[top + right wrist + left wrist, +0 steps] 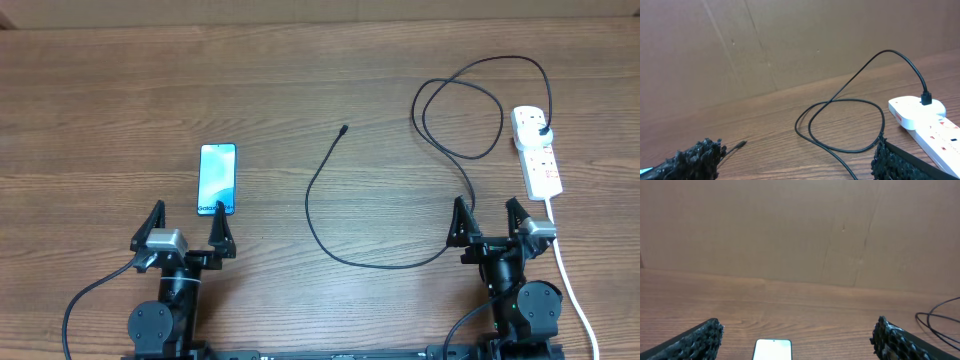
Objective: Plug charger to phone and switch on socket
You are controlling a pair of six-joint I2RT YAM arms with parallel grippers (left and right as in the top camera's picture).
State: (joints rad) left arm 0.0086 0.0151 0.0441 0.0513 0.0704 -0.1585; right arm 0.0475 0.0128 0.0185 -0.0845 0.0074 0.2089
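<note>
The phone (217, 179) lies flat on the wooden table at the left, its light blue screen up; its top edge shows in the left wrist view (773, 349). My left gripper (184, 227) stands open just in front of it, nothing between the fingers. The charger cable (322, 215) runs in loops across the middle, with its connector tip (344, 129) free on the table and its black plug (542, 130) in the socket (536, 150), a white power strip at the right. My right gripper (490, 219) is open near the strip's front end, empty. The cable loop (840, 125) and plug (926, 97) appear in the right wrist view.
The strip's thick white cord (572, 285) trails toward the front edge past the right arm. A brown cardboard wall (800, 230) stands behind the table.
</note>
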